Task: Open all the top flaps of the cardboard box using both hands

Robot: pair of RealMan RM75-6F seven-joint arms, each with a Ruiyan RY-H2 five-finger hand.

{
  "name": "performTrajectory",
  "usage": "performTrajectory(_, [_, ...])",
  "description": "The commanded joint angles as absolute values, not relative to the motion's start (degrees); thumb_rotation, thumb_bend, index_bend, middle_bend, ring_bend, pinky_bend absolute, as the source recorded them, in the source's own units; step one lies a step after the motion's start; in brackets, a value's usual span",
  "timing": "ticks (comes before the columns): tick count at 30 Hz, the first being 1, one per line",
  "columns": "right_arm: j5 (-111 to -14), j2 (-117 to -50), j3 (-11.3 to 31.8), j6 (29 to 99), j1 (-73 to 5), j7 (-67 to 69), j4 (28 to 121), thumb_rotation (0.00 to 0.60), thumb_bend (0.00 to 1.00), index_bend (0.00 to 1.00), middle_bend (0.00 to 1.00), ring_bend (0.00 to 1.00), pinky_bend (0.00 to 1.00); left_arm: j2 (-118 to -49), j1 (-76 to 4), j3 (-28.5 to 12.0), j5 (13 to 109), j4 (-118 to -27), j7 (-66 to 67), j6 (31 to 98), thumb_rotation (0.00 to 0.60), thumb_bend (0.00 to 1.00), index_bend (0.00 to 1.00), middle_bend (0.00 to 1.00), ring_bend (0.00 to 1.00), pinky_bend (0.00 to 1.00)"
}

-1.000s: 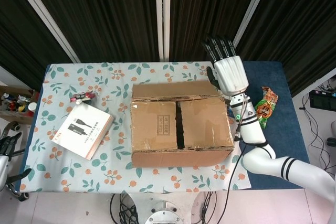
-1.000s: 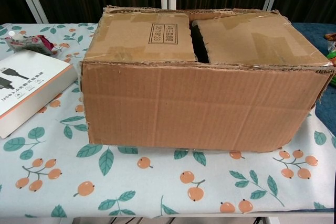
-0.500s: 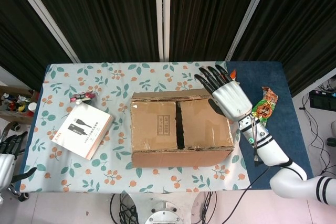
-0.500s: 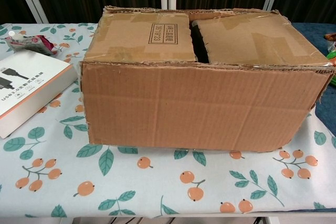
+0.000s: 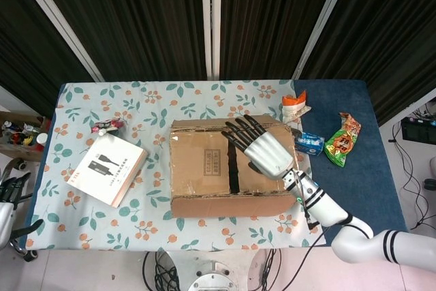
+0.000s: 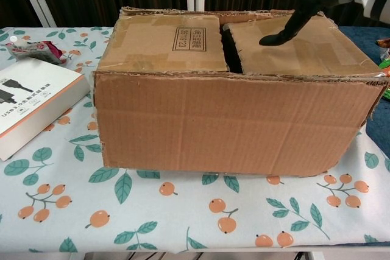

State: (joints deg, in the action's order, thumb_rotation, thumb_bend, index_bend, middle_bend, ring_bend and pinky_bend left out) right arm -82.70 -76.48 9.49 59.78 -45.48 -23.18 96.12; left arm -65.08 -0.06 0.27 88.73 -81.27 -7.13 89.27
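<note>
Right hand spread wide and raised; left hand low at the frame's edge.

The white right hand with black fingers [image 5: 262, 149] hangs palm-down, fingers [image 5: 238, 130] fanned apart and holding nothing; its white forearm with black bands runs back toward the lower right. In the chest view one dark fingertip [image 6: 271, 40] points downward. The left hand [image 5: 8, 192] shows only partly, its dark fingers apart.

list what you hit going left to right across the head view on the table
white USB box → cardboard box → right hand over the box's right flap → orange packet → blue packet → green snack bag
</note>
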Motion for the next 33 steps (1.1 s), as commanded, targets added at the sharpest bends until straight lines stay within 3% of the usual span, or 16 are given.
performTrajectory(1, [-82.45, -79.27, 9.63, 59.21, -46.41, -23.48, 94.02, 0.600, 0.05, 0.00, 0.00, 0.00, 0.00, -65.01, 0.15, 0.23, 88.61, -80.80, -7.74, 89.52, 0.600, 0.00, 0.06, 0.14, 0.12, 0.21])
performTrajectory(12, [-82.97, -88.02, 11.68, 61.58, -47.90, -19.61, 87.87, 0.600, 0.07, 0.00, 0.00, 0.00, 0.00, -65.39, 0.46, 0.17, 88.25, -78.50, -9.88, 89.54, 0.600, 0.00, 0.06, 0.14, 0.12, 0.21])
performTrajectory(17, [-82.34, -90.99, 14.05, 62.98, -48.87, -17.50, 86.87, 0.600, 0.14, 0.00, 0.00, 0.00, 0.00, -65.49, 0.37, 0.17, 88.36, -78.06, -10.20, 89.39, 0.600, 0.00, 0.06, 0.14, 0.12, 0.21])
performTrajectory(24, [-81.39, -91.53, 18.77, 63.52, -51.58, -17.33, 88.12, 0.600, 0.22, 0.00, 0.00, 0.00, 0.00, -64.80, 0.04, 0.00, 89.08, -79.25, -9.13, 89.82, 0.600, 0.00, 0.06, 0.14, 0.12, 0.21])
performTrajectory(33, [-78.85, -93.44, 23.80, 62.41, -56.79, -21.51, 89.04, 0.600, 0.19, 0.00, 0.00, 0.00, 0.00, -64.53, -0.34, -0.16, 89.16, -80.11, -8.95, 89.52, 0.600, 0.00, 0.06, 0.14, 0.12, 0.21])
